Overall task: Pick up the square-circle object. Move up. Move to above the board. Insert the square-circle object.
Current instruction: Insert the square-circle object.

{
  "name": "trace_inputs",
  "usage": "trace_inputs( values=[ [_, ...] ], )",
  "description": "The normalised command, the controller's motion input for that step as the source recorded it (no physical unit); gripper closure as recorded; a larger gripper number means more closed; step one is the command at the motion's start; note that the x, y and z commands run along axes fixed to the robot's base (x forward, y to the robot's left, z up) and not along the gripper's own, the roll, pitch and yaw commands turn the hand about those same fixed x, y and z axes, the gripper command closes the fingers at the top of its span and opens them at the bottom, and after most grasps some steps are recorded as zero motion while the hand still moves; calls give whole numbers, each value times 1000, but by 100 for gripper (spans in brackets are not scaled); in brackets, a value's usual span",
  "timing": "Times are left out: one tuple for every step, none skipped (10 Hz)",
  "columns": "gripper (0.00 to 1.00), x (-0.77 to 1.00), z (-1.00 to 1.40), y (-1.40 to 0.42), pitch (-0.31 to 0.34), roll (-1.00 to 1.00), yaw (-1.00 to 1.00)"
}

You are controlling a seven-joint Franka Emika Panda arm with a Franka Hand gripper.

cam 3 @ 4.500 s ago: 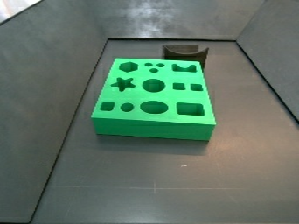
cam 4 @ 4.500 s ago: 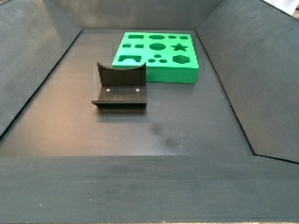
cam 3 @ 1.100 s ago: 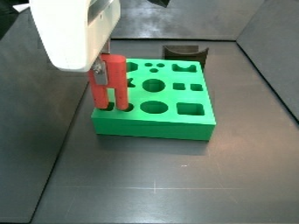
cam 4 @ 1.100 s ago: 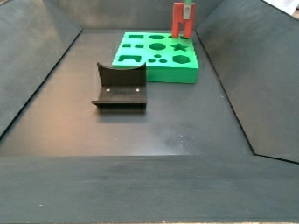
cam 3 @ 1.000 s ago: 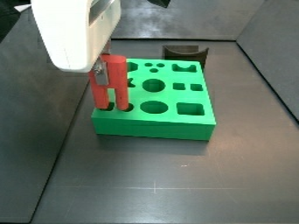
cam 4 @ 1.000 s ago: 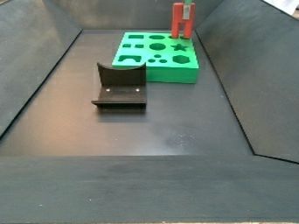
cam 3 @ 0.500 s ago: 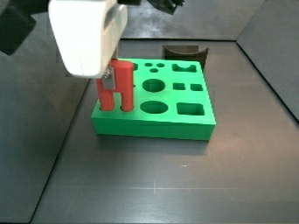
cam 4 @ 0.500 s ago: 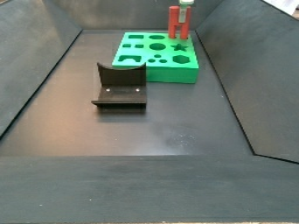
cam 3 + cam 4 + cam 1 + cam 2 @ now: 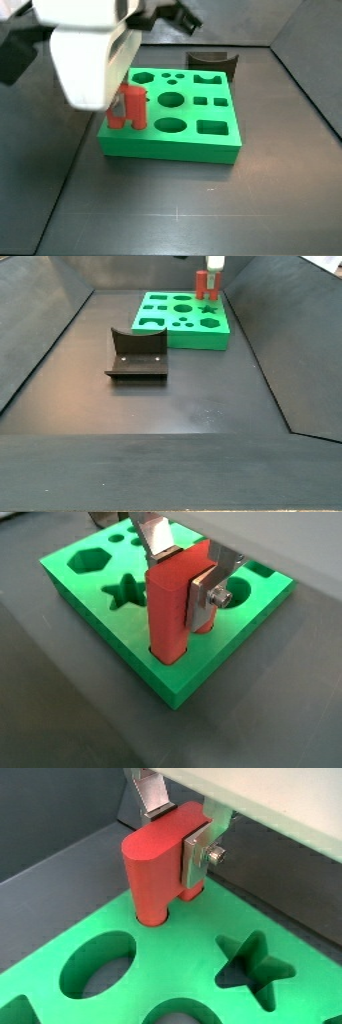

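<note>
desk: dark grey, matte, walled on its sides | board: lay flat on the desk toward the far end in a side view | fixture: stood on the desk just beside the board's near edge | gripper: stood over the board's corner, off the desk

The fixture stands on the dark grey floor, well apart from the jaws of the gripper, which hangs near the far end of the floor. Its base plate lies flat and its upright back has a curved notch on top. In a side view the fixture sits beyond the jaws, by the far wall. Sloping grey walls enclose the floor.
</note>
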Motion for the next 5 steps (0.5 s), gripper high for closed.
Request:
trace_inputs(
  values=[
    [100, -154, -686, -180, -164, 193, -40],
    [100, -26, -414, -43, -79, 20, -20],
    [100, 0, -394, 0, -124, -184, 0],
    [100, 0, -166, 0, -34, -97, 0],
    [100, 0, 0, 0, 0, 0, 0]
  ],
)
